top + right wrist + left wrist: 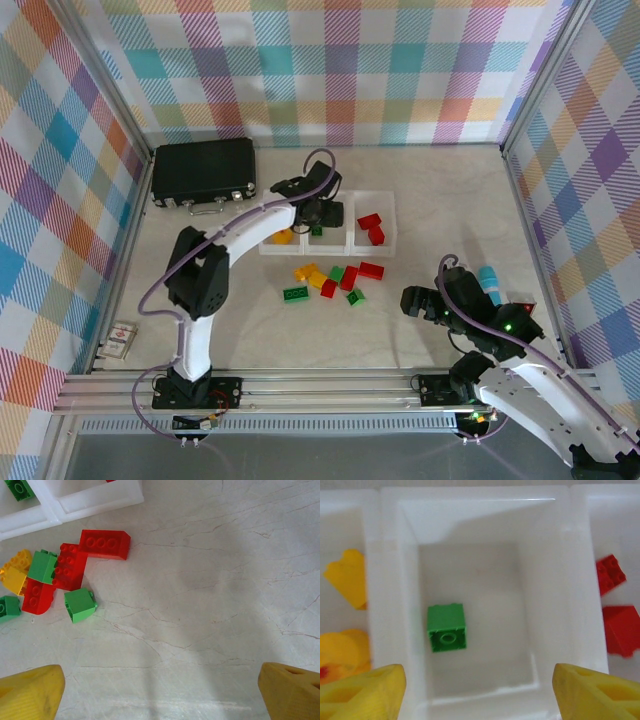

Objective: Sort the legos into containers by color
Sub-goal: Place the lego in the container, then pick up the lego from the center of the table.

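Note:
My left gripper hangs open over the middle one of the three joined white containers. A green lego lies loose on that tray's floor, ahead of the open yellow fingers and apart from them. Yellow legos lie in the left tray and red legos in the right tray. A loose pile of red, green and yellow legos lies on the table in front of the trays. My right gripper stands open and empty over bare table, right of a red brick and a green brick.
A black case lies at the back left, next to the trays. A small card box sits near the front left edge. A blue-capped object stands by the right arm. Checked walls enclose the table.

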Controlling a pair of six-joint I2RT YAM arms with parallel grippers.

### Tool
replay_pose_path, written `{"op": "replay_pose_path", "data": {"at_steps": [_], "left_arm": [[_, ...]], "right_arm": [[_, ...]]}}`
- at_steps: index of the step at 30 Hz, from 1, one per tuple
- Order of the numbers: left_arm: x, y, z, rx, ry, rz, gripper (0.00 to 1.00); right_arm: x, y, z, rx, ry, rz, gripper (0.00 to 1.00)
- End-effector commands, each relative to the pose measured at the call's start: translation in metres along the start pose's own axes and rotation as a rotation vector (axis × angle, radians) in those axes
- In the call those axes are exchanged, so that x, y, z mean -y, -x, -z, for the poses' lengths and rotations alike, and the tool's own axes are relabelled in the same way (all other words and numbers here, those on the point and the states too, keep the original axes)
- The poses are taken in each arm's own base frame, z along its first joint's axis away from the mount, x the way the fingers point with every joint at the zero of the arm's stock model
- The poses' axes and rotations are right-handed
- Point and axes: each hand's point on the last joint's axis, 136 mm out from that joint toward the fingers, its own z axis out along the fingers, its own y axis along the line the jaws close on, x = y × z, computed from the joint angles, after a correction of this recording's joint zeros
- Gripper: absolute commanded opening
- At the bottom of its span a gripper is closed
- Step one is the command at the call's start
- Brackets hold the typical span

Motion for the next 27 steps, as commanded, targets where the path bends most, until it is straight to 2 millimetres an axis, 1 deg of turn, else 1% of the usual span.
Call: {"op": "replay_pose_path", "data": {"at_steps": [1, 3, 5, 7, 8, 9, 10, 11, 14, 16, 18, 19, 21, 25, 27], "left_arm": [[0.002, 0.015, 0.071, 0.137, -0.088, -0.130, 0.79], [0.008, 0.003, 0.098, 0.196, -0.194, -0.219, 0.80], [0.008, -0.018, 0.122, 0.268, -0.286, -0.298, 0.82], [0.008, -0.041, 0.139, 0.307, -0.359, -0.410, 0.85], [0.008, -0.056, 0.144, 0.310, -0.397, -0.476, 0.88], [0.008, -0.069, 0.147, 0.305, -0.421, -0.541, 1.00], [0.008, -0.084, 0.151, 0.292, -0.454, -0.614, 1.00], [0.006, -0.101, 0.151, 0.259, -0.480, -0.683, 1.00], [-0.006, -0.140, 0.143, 0.132, -0.488, -0.868, 1.00], [-0.017, -0.160, 0.132, 0.036, -0.463, -0.965, 1.00], [-0.030, -0.166, 0.117, -0.018, -0.387, -1.022, 1.00], [-0.033, -0.173, 0.113, -0.056, -0.388, -1.055, 1.00], [-0.034, -0.185, 0.110, -0.106, -0.414, -1.126, 1.00], [-0.031, -0.191, 0.104, -0.121, -0.447, -1.219, 0.99], [-0.031, -0.193, 0.095, -0.117, -0.425, -1.279, 0.96]], "right_arm": [[-0.002, 0.008, 0.009, 0.027, 0.006, 0.017, 0.99], [-0.002, 0.009, 0.009, 0.030, 0.007, 0.023, 0.99], [-0.004, 0.011, 0.008, 0.037, 0.009, 0.032, 0.99], [-0.006, 0.015, 0.007, 0.049, 0.012, 0.045, 0.99], [-0.007, 0.016, 0.006, 0.055, 0.015, 0.050, 0.99], [-0.009, 0.018, 0.006, 0.061, 0.018, 0.054, 0.99], [-0.011, 0.020, 0.005, 0.064, 0.024, 0.056, 0.99], [-0.013, 0.021, 0.004, 0.070, 0.033, 0.057, 0.99], [-0.019, 0.022, 0.001, 0.077, 0.063, 0.062, 0.99], [-0.021, 0.022, 0.001, 0.075, 0.075, 0.072, 0.99], [-0.021, 0.022, 0.001, 0.076, 0.076, 0.082, 0.99], [-0.021, 0.021, 0.001, 0.076, 0.076, 0.090, 0.99], [-0.019, 0.021, 0.002, 0.079, 0.070, 0.097, 0.99], [-0.015, 0.019, 0.006, 0.088, 0.068, 0.100, 0.99], [-0.014, 0.019, 0.007, 0.093, 0.071, 0.097, 0.99]]}}
